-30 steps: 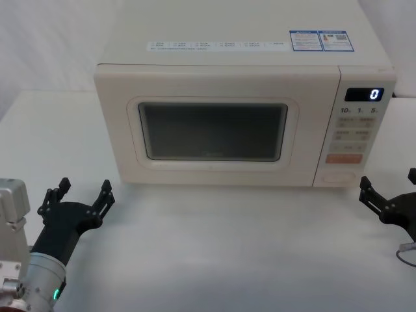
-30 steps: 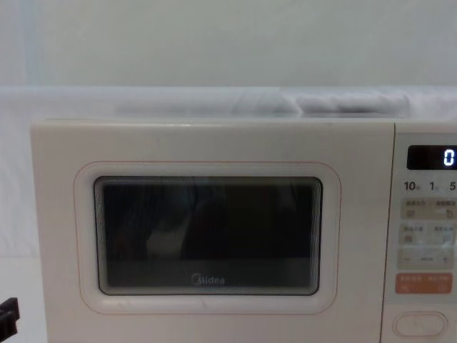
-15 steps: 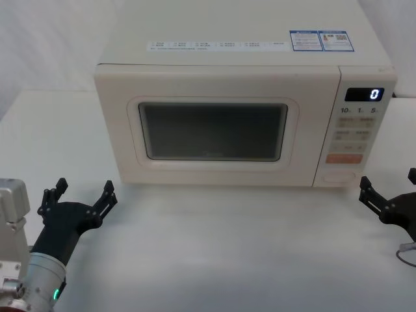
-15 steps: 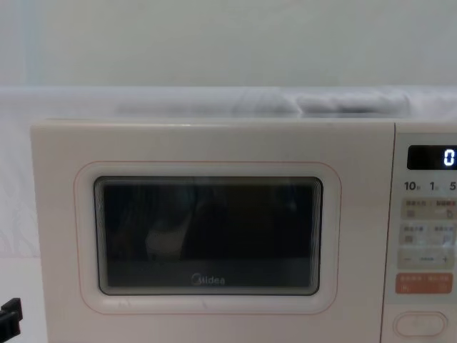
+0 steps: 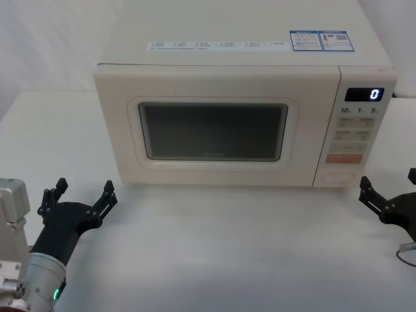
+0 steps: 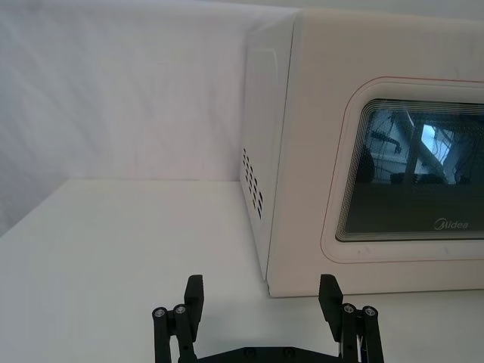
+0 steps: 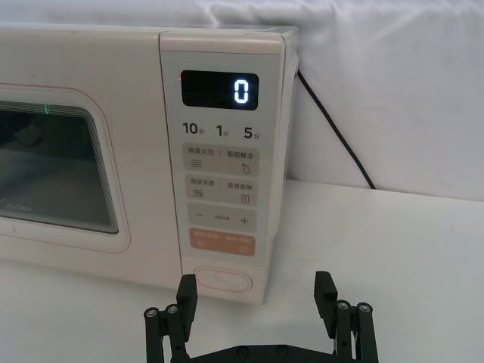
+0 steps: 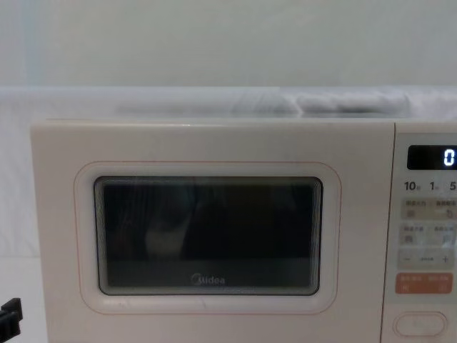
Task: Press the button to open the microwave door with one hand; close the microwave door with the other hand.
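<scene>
Presently the microwave door [image 5: 218, 133] sits shut, the button [image 7: 221, 280] untouched. Left gripper [image 5: 78, 198] rests spread at the desk's front-left; right gripper [image 5: 389, 192], fingers apart, near the front-right edge.

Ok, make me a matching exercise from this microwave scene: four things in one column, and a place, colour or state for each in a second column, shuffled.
Things:
1. microwave door
2. button
3. display
4. left gripper

Descriptions:
A. shows a lit 0
B. shut, flush with the control panel
C. fingers spread, on the table off the microwave's front left corner
D. lowest key, under the orange key

Pairs: 1-B, 2-D, 3-A, 4-C
</scene>
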Robot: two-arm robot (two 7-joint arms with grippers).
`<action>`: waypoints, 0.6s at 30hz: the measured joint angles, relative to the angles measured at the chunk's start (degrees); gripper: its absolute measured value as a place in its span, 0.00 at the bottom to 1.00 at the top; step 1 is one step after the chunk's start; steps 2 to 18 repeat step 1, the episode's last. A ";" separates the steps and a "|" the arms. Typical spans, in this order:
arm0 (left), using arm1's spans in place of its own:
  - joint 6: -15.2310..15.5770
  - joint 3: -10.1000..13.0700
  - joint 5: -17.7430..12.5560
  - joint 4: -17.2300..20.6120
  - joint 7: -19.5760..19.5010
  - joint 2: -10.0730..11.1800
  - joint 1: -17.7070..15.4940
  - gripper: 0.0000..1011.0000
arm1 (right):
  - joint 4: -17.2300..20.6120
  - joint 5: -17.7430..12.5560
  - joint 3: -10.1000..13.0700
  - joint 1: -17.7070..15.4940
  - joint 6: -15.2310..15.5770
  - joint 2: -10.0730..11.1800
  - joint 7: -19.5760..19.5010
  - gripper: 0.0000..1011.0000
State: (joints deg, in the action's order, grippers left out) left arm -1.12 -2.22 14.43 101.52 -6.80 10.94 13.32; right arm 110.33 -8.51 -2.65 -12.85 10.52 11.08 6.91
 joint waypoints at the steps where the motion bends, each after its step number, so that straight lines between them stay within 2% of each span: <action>1: 0.00 0.00 0.00 0.00 0.00 0.00 0.00 0.99 | 0.00 0.00 0.00 0.00 0.00 0.00 0.00 0.99; 18: 0.00 0.00 0.00 0.00 0.00 0.00 0.00 0.99 | 0.00 0.00 0.00 0.00 0.00 0.00 0.00 0.99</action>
